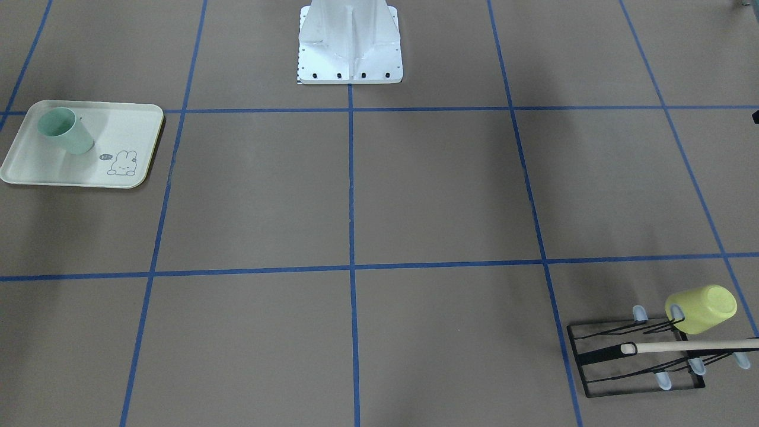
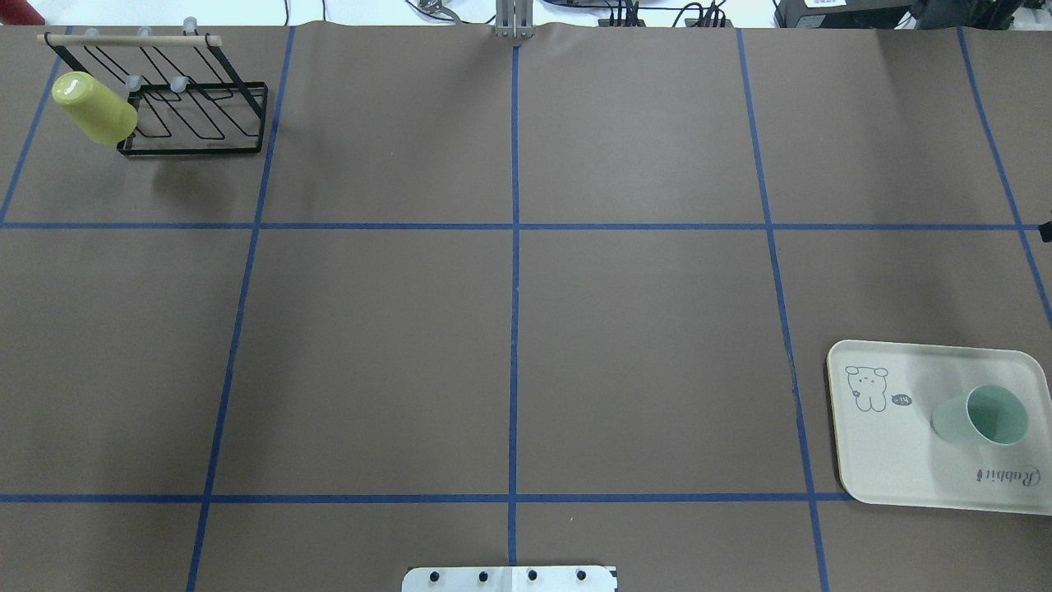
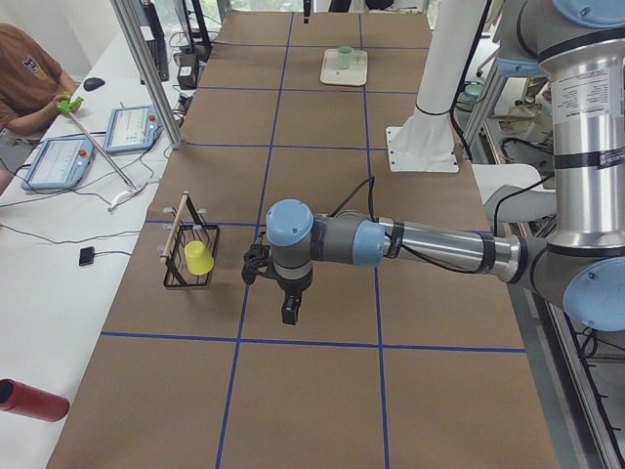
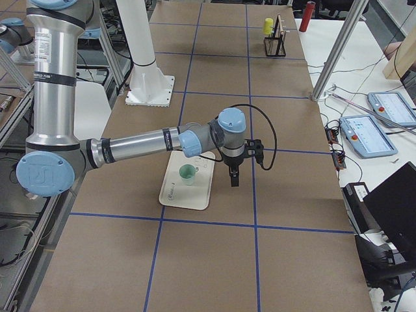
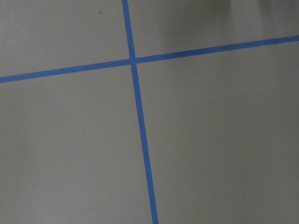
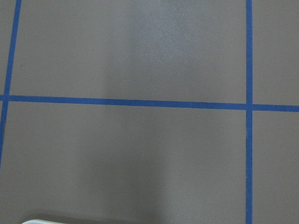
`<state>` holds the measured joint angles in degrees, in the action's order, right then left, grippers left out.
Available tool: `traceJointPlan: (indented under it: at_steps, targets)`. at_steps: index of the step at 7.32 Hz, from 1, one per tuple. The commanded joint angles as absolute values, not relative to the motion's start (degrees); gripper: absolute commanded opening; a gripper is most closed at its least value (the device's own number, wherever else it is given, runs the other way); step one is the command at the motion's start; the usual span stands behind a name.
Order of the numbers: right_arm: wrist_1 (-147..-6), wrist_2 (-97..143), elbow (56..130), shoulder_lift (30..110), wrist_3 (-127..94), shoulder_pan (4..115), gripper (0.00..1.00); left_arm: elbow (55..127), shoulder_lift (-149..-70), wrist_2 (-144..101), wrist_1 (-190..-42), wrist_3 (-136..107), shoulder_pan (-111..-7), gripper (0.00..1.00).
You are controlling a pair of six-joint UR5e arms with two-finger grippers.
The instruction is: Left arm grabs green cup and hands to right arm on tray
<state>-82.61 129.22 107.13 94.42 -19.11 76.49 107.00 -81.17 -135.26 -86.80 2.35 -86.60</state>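
Observation:
The pale mint-green cup (image 2: 982, 415) stands upright on the cream rabbit tray (image 2: 896, 460) at the table's right side. It also shows in the front view (image 1: 65, 130) on the tray (image 1: 59, 169). The left gripper (image 3: 290, 311) shows clearly only in the exterior left view. It hangs over the table near the rack, far from the cup; I cannot tell whether it is open or shut. The right gripper (image 4: 233, 177) shows clearly only in the exterior right view. It hangs just beside the tray (image 4: 185, 195) and cup (image 4: 188, 173); I cannot tell its state. Both wrist views show table, the right one also the tray's edge.
A yellow-green cup (image 2: 93, 108) hangs on a black wire rack (image 2: 197, 115) with a wooden bar at the far left corner. The white robot base (image 2: 509, 578) is at the near edge. Blue tape lines cross the brown table. An operator sits beside the table in the exterior left view.

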Motion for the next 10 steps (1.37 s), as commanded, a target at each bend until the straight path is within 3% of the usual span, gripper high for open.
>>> traceJointPlan:
  at_steps: [1,10]
  targets:
    - [-86.1,129.1,107.9,92.9,-18.1,76.9,1.00,107.6,-81.1,-135.7,-86.9,2.4,-86.6,1.00]
    - [-88.5,128.8,108.0,90.3,-18.1,76.3,1.00,110.4,-79.9,-135.5,-86.8,1.7,-86.6,1.00]
